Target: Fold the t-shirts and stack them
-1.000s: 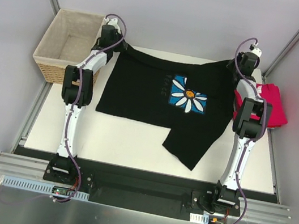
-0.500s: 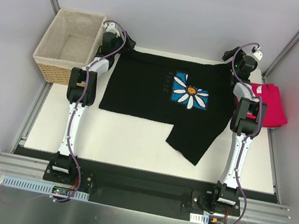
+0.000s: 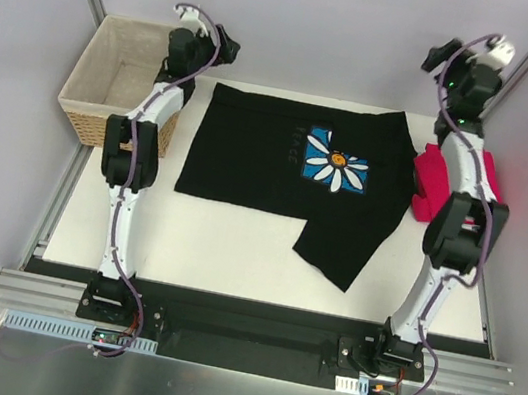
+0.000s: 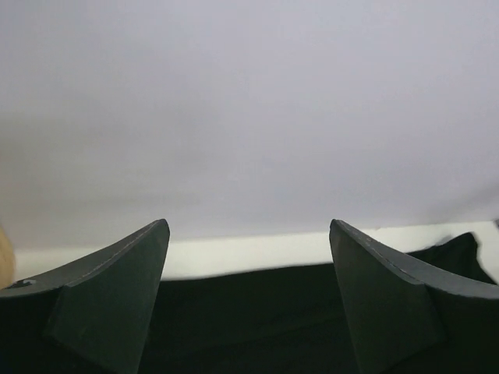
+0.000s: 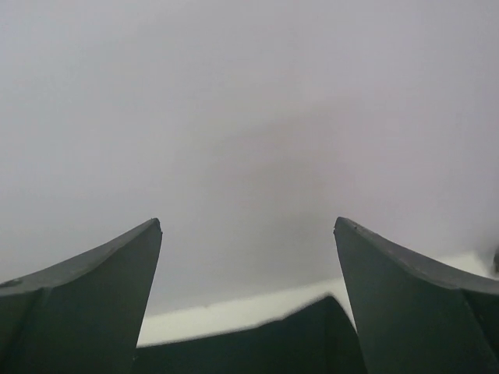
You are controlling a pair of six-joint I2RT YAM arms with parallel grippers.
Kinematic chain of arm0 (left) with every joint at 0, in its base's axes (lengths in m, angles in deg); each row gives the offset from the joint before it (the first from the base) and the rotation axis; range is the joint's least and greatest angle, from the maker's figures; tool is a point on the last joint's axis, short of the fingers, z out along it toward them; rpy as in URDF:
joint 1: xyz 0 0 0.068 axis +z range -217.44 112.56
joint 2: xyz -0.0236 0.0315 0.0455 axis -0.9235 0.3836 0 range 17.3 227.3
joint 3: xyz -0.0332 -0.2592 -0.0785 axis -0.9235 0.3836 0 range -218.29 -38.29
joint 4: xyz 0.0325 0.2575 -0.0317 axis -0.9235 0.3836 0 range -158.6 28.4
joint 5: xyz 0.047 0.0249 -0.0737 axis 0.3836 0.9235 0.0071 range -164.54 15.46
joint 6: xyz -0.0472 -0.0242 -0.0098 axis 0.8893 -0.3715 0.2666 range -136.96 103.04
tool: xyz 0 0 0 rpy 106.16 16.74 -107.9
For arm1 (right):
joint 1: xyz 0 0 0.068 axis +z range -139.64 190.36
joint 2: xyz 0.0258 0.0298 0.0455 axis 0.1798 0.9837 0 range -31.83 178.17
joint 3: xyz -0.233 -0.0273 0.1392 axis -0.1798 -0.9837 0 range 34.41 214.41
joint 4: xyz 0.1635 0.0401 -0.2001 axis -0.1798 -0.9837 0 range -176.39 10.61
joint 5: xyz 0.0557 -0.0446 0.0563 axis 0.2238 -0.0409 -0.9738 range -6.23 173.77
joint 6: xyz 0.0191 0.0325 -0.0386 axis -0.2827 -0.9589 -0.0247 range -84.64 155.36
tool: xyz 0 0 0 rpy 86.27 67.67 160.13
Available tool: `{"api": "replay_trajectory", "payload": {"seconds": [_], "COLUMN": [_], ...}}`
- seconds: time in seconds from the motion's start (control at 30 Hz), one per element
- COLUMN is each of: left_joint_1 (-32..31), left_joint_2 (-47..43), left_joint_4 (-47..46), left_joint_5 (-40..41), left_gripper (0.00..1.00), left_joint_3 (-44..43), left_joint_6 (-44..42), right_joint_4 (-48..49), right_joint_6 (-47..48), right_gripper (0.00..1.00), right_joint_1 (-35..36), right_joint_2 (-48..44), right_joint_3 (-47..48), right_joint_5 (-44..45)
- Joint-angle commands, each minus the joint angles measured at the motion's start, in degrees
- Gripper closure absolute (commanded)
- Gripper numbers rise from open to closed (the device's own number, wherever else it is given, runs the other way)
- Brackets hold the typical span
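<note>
The black t-shirt [image 3: 250, 160] with the blue daisy print [image 3: 335, 164] lies spread on the white table, its near right sleeve sticking out toward the front [image 3: 342, 246]. Partly behind my right arm, the pinkish-red t-shirt [image 3: 426, 184] sits folded at the right edge. My left gripper [image 3: 223, 47] hangs open above the shirt's far left corner, holding nothing. My right gripper [image 3: 437, 59] hangs open above the far right corner, also empty. In the left wrist view the gripper [image 4: 249, 224] stands wide over the black cloth [image 4: 249, 312]. The right wrist view shows the gripper [image 5: 248, 220] open above a black corner [image 5: 296, 343].
A wicker basket [image 3: 84, 112] with pale lining stands at the table's far left, close to my left arm. Grey walls close in behind and on both sides. The white table [image 3: 226, 242] shows bare in front of the shirt.
Both grippers opened, let go of the black shirt's far edge, and rose up and back toward the wall. The shirt's far edge dropped flat onto the table.
</note>
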Motion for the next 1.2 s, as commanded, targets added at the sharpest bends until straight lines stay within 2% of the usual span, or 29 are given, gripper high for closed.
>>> {"api": "replay_trajectory", "payload": {"seconds": [0.0,0.07,0.13,0.17,0.23,0.27,0.33,0.4,0.5,0.57,0.7,0.8,0.97,1.17], "left_joint_1": [0.37,0.10,-0.07,-0.16,-0.25,-0.34,-0.34,-0.34,-0.25,-0.25,-0.25,-0.25,-0.25,-0.25], "left_joint_2": [-14.24,-18.37,-21.19,-24.34,-27.78,-31.28,-34.81,-40.08,-46.33,-50.01,-55.03,-58.20,-61.71,-65.41], "left_joint_4": [3.26,9.41,13.45,17.56,20.66,23.72,26.73,32.95,39.28,41.94,44.85,45.11,45.64,45.55], "left_joint_5": [-2.79,-2.80,-4.10,-4.81,-6.48,-6.66,-6.40,-5.70,-2.98,0.52,2.48,5.37,8.45,9.33], "left_gripper": [0.18,0.20,0.28,0.32,0.38,0.38,0.38,0.33,0.32,0.33,0.34,0.35,0.36,0.36], "left_joint_3": [-1.05,0.43,4.03,5.70,12.37,14.75,21.25,26.95,33.90,37.08,45.50,50.34,57.29,61.08], "left_joint_6": [-4.80,-4.98,-4.98,-4.80,-4.45,-4.36,-4.63,-5.06,-5.50,-5.68,-5.59,-5.33,-5.42,-5.50], "right_joint_4": [-10.23,-19.71,-27.61,-29.49,-33.26,-34.41,-38.79,-41.97,-51.26,-54.54,-62.09,-64.13,-65.27,-65.63], "right_joint_6": [6.84,7.02,5.79,5.01,2.47,1.58,0.87,0.34,-0.71,-1.24,-2.21,-2.21,-2.82,-4.67], "right_gripper": [0.04,0.01,0.10,0.23,0.41,0.56,0.62,0.62,0.57,0.57,0.59,0.60,0.59,0.59], "right_joint_1": [-0.93,-1.02,-1.28,-1.37,-1.55,-1.55,-1.55,-1.64,-1.64,-1.64,-1.55,-0.94,1.17,3.37], "right_joint_2": [-13.42,-15.00,-18.41,-19.92,-25.26,-26.77,-31.59,-34.69,-38.47,-40.05,-41.03,-42.25,-43.14,-38.05], "right_joint_3": [6.27,6.89,4.00,-1.06,-7.14,-10.74,-18.66,-25.15,-30.27,-32.30,-37.14,-41.61,-48.56,-49.63], "right_joint_5": [-5.23,-7.00,-9.10,-9.81,-11.13,-11.40,-12.10,-12.10,-11.40,-11.75,-12.28,-13.33,-8.51,-4.37]}}
